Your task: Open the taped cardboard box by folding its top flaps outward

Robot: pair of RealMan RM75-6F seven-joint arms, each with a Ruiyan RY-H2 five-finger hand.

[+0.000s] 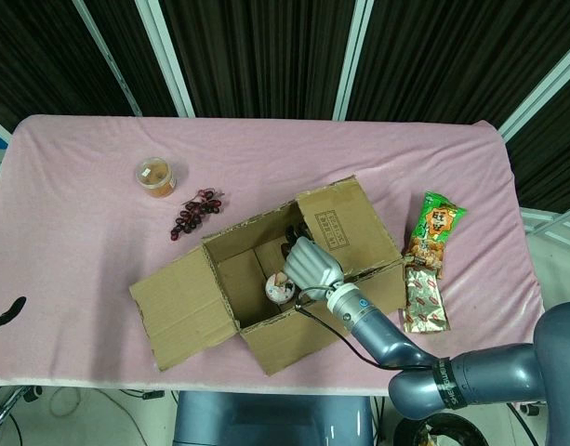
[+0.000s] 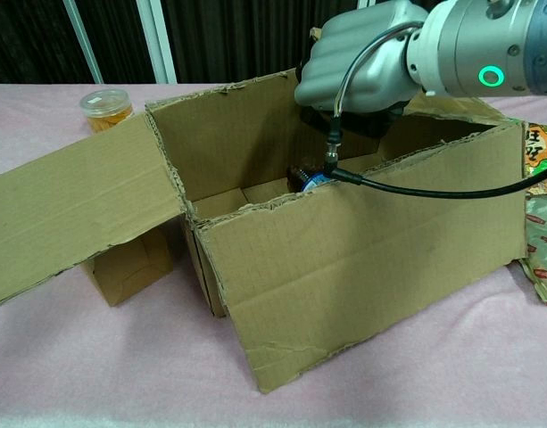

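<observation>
The cardboard box (image 1: 294,279) stands near the front edge of the worktop (image 1: 89,214), its top open, one flap (image 1: 182,311) spread out to its left and another (image 1: 345,232) raised at its back right. The right hand (image 1: 312,263) hangs over the open top, to the right of a cup (image 1: 279,289) inside. Behind and left of the box lie the grapes (image 1: 195,214), with a jar (image 1: 156,177) further back-left. Two snack packets (image 1: 431,232) lie end to end right of the box.

Robot test lab or demonstration bay: a table (image 1: 266,158) under pink cloth stands before dark corrugated wall panels (image 1: 257,56) with white framing; loose cables (image 1: 43,401) lie on the floor.
</observation>
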